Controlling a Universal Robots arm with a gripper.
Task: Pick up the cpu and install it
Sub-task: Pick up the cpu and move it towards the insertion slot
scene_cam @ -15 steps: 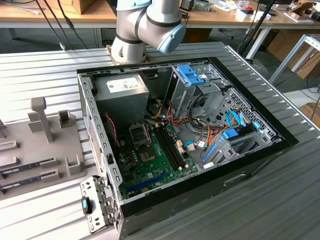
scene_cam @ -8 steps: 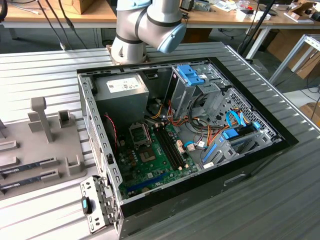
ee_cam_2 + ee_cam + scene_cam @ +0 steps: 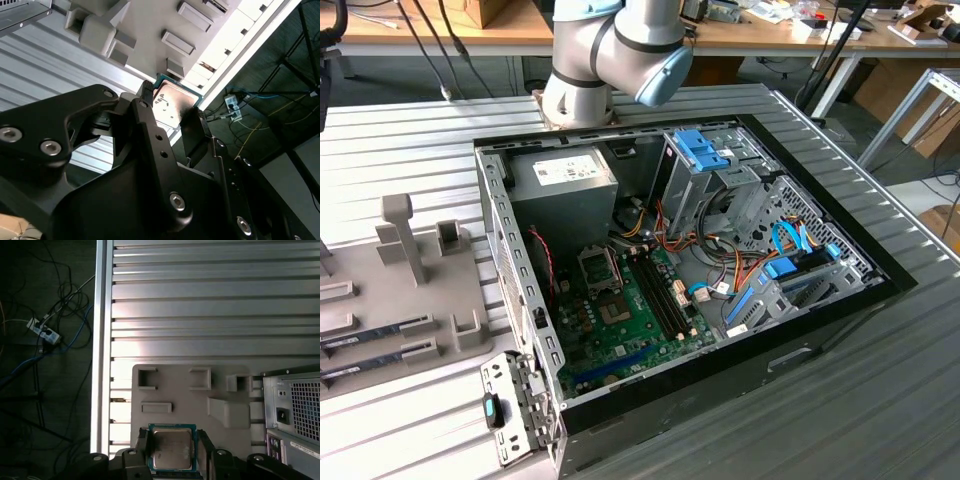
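Here the square cpu (image 3: 171,447), its shiny metal top framed in green, sits clamped between the black fingers (image 3: 142,445), which are narrowed onto its edges. It is over the matte grey tray (image 3: 174,386) on the ribbed aluminium worktop (image 3: 210,305).

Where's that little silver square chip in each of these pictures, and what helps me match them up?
Exterior view: go by the grey tray at the exterior view's left, beside the open computer case.
First wrist view: the chip sits between the pincer fingers, in front of the grey tray.
Second wrist view: the chip sits between the pincer fingers, by the grey tray edge.
Shared landmark: the grey tray with raised blocks.
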